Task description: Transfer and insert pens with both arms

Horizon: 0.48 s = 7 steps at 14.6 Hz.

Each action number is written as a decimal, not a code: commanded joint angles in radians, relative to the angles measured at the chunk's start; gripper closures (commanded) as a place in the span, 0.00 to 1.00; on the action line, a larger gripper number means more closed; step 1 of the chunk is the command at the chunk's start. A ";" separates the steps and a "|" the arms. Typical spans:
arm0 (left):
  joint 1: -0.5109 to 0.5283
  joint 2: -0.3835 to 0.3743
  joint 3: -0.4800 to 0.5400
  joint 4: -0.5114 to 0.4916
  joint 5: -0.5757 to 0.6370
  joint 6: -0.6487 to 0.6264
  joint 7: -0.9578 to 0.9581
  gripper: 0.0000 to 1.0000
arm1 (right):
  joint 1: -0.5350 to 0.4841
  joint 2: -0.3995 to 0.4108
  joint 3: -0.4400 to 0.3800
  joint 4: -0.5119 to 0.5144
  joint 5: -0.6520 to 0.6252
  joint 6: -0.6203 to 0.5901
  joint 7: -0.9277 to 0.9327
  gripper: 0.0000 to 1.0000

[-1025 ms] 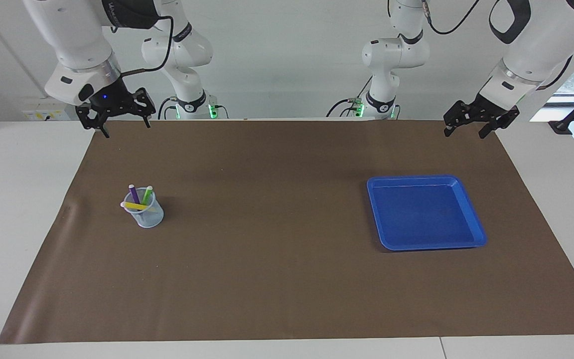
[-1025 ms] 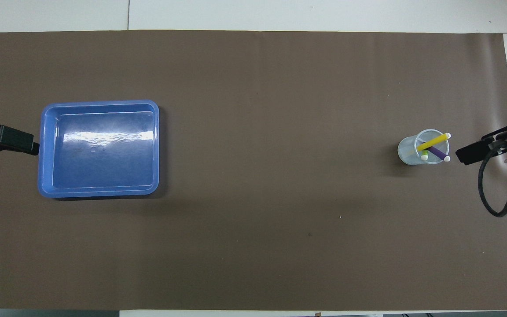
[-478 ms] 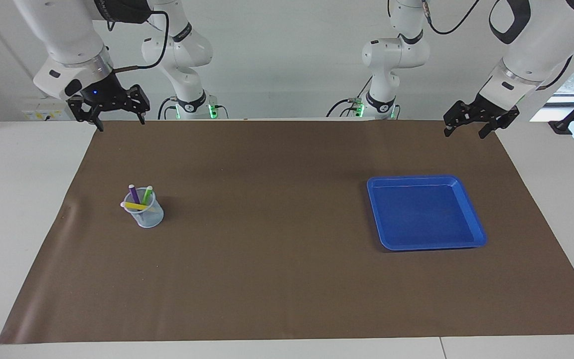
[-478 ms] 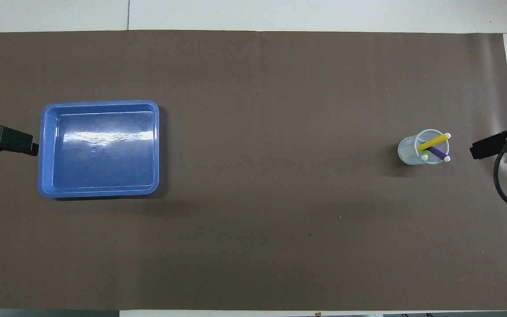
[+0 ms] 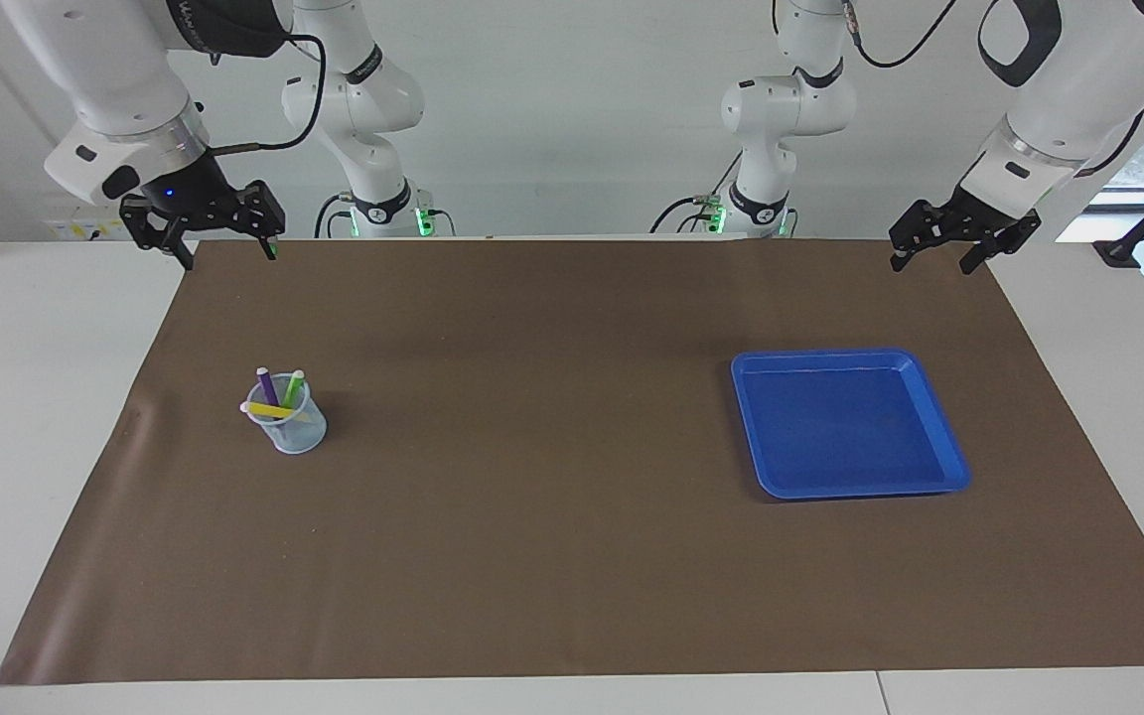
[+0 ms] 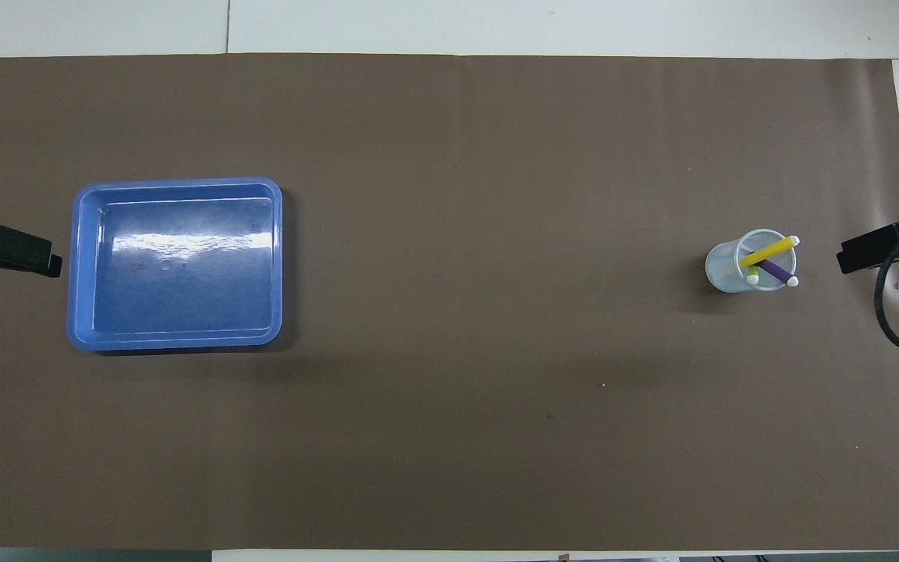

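Pens stood in the cup, three o'clock of the tray from overhead; my left gripper and right gripper hung released, empty, above the mat's short ends

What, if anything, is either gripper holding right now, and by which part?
Nothing is held. The right gripper and left gripper are both open and empty; all three pens stand in the cup.

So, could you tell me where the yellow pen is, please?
The yellow pen leans in the clear cup with the other two pens, on the brown mat toward the right arm's end.
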<state>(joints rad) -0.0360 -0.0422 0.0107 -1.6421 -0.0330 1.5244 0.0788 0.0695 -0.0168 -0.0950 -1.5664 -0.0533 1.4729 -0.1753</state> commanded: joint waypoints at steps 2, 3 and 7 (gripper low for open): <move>-0.013 -0.031 0.002 -0.035 0.025 0.011 -0.031 0.00 | -0.028 -0.005 0.003 0.003 0.010 -0.014 0.040 0.00; -0.013 -0.031 0.000 -0.036 0.024 0.016 -0.033 0.00 | -0.043 -0.005 0.014 0.003 0.010 -0.009 0.043 0.00; -0.013 -0.031 0.000 -0.035 0.024 0.025 -0.031 0.00 | -0.065 -0.005 0.029 0.005 0.013 -0.011 0.046 0.00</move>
<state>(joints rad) -0.0374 -0.0428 0.0082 -1.6427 -0.0319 1.5261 0.0647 0.0295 -0.0172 -0.0866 -1.5663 -0.0533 1.4702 -0.1471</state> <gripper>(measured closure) 0.000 0.000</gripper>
